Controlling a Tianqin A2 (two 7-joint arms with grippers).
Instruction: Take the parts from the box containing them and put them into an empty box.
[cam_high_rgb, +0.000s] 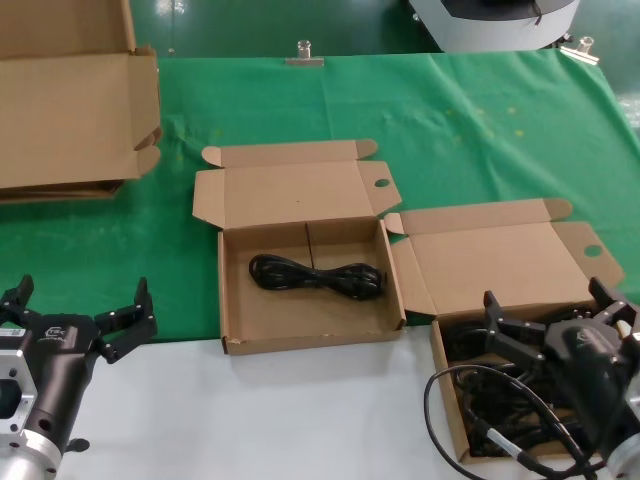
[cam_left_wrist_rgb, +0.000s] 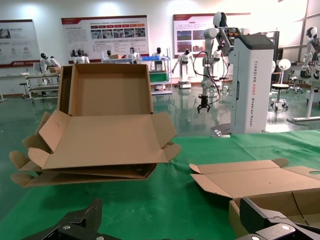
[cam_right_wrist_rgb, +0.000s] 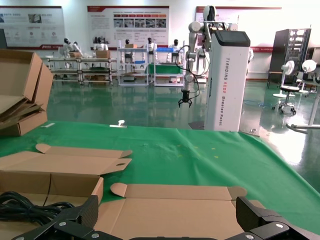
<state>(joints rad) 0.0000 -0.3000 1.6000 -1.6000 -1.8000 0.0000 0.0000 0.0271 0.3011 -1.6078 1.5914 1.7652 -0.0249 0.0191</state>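
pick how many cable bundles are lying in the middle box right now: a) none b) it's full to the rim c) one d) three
c: the head view shows a single coiled black cable bundle lying on the floor of the middle box, with bare cardboard around it, while the rest of the cables sit in the box on the right under the open right gripper.
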